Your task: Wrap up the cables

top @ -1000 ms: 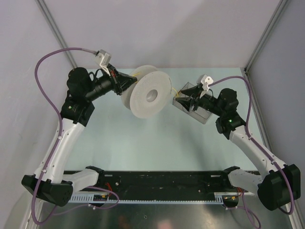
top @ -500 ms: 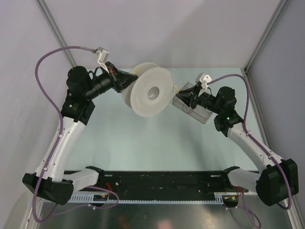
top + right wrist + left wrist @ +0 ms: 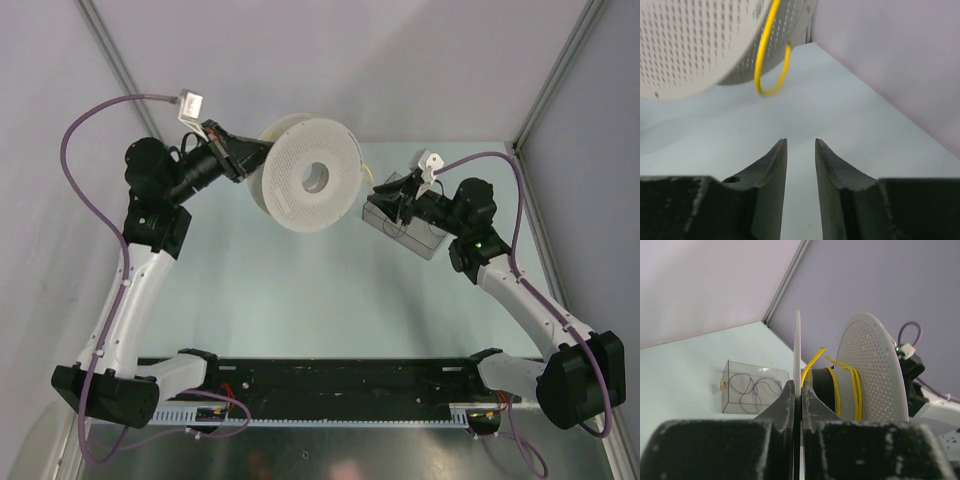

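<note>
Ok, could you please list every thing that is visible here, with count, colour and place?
spool: one, white with perforated flanges, lifted above the far part of the table, gripped by one flange
cable: one, yellow, wound on the spool's dark hub, with a loose loop hanging off it
box: one, clear plastic, on the table at the far right
thin wire: dark loops, count unclear, inside the box
table: one, pale green, under everything
hoses: two, purple, one along each arm
left gripper: one, black, shut on the spool's flange
right gripper: one, black, over the box, jaws slightly apart, nothing between them
</note>
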{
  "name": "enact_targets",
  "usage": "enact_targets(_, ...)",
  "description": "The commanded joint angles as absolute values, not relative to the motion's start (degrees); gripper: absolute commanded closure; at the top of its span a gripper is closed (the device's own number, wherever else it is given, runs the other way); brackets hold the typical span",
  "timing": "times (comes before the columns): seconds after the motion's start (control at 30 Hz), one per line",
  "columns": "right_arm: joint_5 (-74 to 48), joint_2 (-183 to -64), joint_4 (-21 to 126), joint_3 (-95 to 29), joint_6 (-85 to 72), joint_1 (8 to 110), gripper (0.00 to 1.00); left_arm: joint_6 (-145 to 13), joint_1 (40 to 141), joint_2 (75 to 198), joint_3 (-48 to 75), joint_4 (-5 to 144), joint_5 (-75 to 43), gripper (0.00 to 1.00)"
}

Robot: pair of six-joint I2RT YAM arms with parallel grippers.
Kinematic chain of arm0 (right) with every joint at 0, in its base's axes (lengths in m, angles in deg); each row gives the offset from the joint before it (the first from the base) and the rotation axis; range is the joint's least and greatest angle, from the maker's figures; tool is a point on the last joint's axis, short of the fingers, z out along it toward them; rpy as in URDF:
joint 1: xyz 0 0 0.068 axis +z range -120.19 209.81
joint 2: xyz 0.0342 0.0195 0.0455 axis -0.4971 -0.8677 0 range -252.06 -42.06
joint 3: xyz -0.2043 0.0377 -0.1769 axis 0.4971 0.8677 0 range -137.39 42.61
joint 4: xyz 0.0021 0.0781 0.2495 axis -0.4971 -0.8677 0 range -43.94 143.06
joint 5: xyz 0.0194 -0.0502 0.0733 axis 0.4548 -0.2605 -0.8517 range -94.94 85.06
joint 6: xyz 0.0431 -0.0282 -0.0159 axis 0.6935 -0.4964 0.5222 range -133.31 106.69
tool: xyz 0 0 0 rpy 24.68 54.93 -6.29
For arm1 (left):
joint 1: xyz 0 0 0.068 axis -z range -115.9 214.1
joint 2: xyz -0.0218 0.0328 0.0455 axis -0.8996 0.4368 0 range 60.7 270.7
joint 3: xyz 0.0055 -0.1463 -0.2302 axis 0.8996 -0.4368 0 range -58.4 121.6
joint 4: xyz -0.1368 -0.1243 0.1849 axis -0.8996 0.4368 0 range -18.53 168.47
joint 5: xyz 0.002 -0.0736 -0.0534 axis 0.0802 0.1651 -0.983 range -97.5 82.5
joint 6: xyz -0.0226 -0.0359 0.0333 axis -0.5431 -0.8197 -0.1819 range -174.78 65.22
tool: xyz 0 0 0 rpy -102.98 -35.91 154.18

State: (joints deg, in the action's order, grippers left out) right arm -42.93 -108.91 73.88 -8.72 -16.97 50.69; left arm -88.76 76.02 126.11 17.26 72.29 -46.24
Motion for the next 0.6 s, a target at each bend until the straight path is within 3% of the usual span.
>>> enact_targets(0.0,-42.0,-107.8,74.3,-10.8,-18.5,50.4,0.64,-102.1,72.7,126.5,16.2,60.2,-49.0,1.00)
enact_targets(0.2,-37.0,-107.2,82.7,-10.7,-16.2,52.8,0.54,-105.7,71.7,126.7,15.3,57.8,-49.7,1.00)
enact_targets(0.57,-27.8,-106.9,89.1,-10.9,-16.8,59.0,0.54,-108.4,71.1,126.5,14.0,56.4,-49.7,1.00)
